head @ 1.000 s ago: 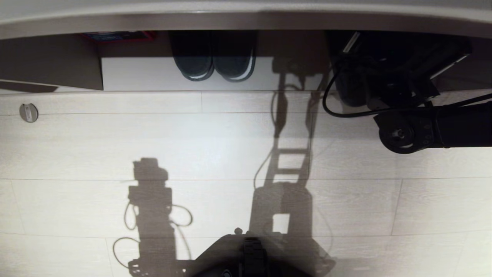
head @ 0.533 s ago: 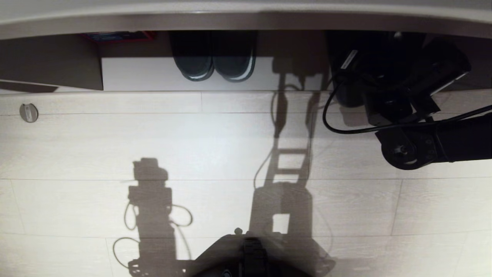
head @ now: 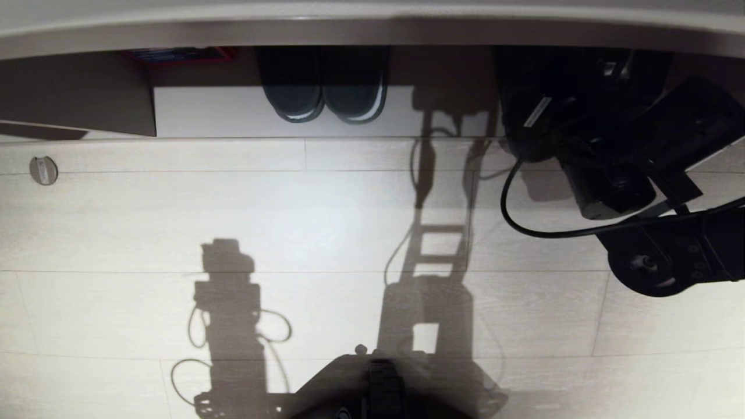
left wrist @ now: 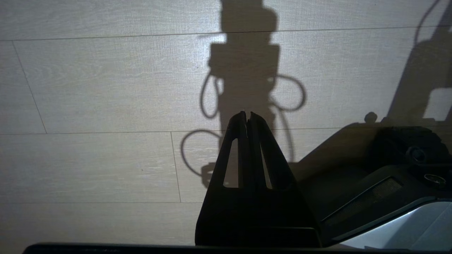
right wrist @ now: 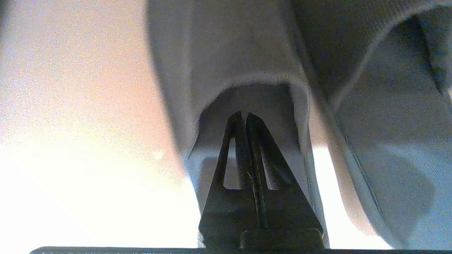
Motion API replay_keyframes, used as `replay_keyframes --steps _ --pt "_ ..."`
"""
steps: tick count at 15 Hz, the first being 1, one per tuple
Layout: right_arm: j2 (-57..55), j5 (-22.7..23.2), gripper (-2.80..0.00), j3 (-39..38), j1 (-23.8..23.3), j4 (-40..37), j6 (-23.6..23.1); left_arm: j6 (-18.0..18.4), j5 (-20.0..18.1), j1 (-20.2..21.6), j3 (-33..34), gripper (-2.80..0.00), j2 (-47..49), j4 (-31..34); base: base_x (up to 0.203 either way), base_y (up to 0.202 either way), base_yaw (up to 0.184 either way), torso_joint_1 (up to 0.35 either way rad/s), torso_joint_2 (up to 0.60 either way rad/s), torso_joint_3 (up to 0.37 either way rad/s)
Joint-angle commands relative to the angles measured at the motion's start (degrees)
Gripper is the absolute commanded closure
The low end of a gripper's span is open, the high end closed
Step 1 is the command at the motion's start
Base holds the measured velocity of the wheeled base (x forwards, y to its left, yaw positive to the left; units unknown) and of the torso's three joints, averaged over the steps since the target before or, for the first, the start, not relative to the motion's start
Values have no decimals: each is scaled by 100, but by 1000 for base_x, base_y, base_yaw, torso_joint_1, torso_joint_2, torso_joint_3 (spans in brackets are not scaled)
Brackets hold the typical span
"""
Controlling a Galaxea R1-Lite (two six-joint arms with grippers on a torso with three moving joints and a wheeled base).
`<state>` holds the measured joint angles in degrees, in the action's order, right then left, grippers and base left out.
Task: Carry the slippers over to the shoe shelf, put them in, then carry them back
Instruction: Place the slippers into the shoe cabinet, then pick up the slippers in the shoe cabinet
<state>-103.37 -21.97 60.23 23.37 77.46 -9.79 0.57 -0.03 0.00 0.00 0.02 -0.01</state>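
Observation:
In the right wrist view the slippers lie side by side, grey fabric: one [right wrist: 240, 46] with its opening facing me, the other [right wrist: 392, 127] next to it. My right gripper [right wrist: 244, 114] is shut, its tips inside the first slipper's opening over the insole, with nothing seen between the fingers. They rest on the pale floor of the shoe shelf [right wrist: 70, 77]. In the head view my right arm [head: 657, 262] reaches into the dark cubby at top right, hiding the slippers and gripper. My left gripper [left wrist: 247, 113] hangs shut over the floor beside the base.
Another dark pair with whitish sole edges [head: 323, 93] sits in the same cubby, to the left. A long counter edge [head: 372, 26] overhangs the cubby. A round metal stop [head: 43, 170] is on the wood floor. A black cable [head: 524, 221] loops from the right arm.
My right arm has drawn back from the cubby toward me, its elbow sliding nearer and to the right. The other pair and the left arm have not moved.

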Motion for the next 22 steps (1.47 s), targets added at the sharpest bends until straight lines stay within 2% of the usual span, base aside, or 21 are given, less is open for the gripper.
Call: replay_keyframes --steps 1,6,10,14,17,20,22 --pt "488 22 0 -568 105 45 -7 -5 2 0 0 0 -2 1 0 0 0 0 0 0" --pt "1570 165 0 -2401 571 55 -53 -5 3 0 0 0 -2 -8 0 0 0 0 0 0" --pt "2846 268 0 -3529 638 -28 -378 -5 3 0 0 0 -2 -8 0 0 0 0 0 0" --pt "4595 349 0 -4203 553 -938 -485 -13 3 0 0 0 -2 -8 0 0 0 0 0 0" --pt "6113 466 0 -4491 133 -2197 -472 -13 3 0 0 0 -2 -8 0 0 0 0 0 0" --pt "7584 835 0 -4630 -757 -3843 -284 -5 3 0 0 0 -2 -8 0 0 0 0 0 0" --pt "8310 1122 0 -4749 -1260 -4559 -107 -13 3 0 0 0 -2 -8 0 0 0 0 0 0"
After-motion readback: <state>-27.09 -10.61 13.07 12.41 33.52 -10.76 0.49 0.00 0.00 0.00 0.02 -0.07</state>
